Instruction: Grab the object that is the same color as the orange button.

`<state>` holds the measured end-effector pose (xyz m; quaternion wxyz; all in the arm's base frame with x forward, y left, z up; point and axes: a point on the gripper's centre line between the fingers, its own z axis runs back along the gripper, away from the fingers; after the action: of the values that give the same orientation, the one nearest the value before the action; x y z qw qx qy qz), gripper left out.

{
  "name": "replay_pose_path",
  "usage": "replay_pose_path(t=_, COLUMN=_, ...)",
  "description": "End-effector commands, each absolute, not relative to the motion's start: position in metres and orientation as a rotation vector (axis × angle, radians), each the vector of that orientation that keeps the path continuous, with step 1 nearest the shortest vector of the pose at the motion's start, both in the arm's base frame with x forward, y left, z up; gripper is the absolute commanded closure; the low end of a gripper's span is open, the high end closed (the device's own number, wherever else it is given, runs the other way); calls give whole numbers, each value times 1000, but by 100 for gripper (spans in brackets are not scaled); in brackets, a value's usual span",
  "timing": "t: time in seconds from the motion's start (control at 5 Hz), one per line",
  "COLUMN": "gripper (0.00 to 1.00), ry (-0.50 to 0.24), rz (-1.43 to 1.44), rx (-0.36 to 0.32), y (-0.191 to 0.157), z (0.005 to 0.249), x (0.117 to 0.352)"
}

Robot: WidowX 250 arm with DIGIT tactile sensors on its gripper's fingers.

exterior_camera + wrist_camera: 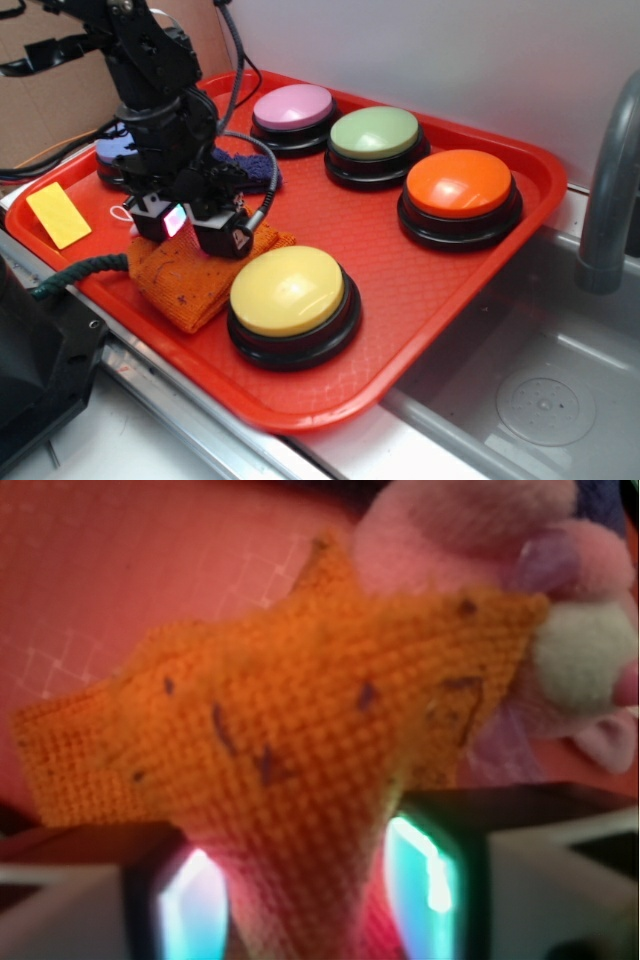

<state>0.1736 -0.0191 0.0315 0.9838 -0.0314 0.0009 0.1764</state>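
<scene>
**Pincer closed on the orange cloth at the tray's near-left corner**

The orange cloth is a fuzzy, coarse-knit piece, folded, flecked with small dark specks. In the wrist view it rises in a pinched peak from between the two fingers, whose pads glow pale blue-green at either side. The pincer is drawn nearly closed, with the cloth's fold clamped between its jaws; the rest of the cloth lies on the red tray, at about nine o'clock from the yellow button and just beside it.

The orange button, glossy-topped on a black base, sits at about three o'clock on the tray, well apart from the cloth. A green button and a pink button stand along the far side. A pink plush toy lies just behind the cloth, and a dark blue cloth beyond the arm.

The tray rests on a metal worktop beside a sink, with a grey tap at three o'clock. A yellow card lies at the tray's left end.
</scene>
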Motion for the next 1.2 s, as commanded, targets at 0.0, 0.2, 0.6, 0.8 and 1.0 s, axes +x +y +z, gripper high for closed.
replay_pose_path(t=0.0, gripper=100, ry=0, rz=365, rx=-51, y=-9, z=33, x=181)
replay_pose_path(t=0.2, gripper=100, ry=-18, rz=300, rx=-32, y=-17, z=72, x=192)
replay_pose_path(t=0.6, gripper=100, ry=-72, rz=171, rx=-49, y=-34, z=152, x=208)
replay_pose_path(t=0.8, gripper=100, ry=-76, rz=85, rx=-85, y=-40, z=182, x=215)
replay_pose_path(t=1.0, gripper=100, ry=-79, rz=36, rx=-70, y=-38, z=185, x=220)
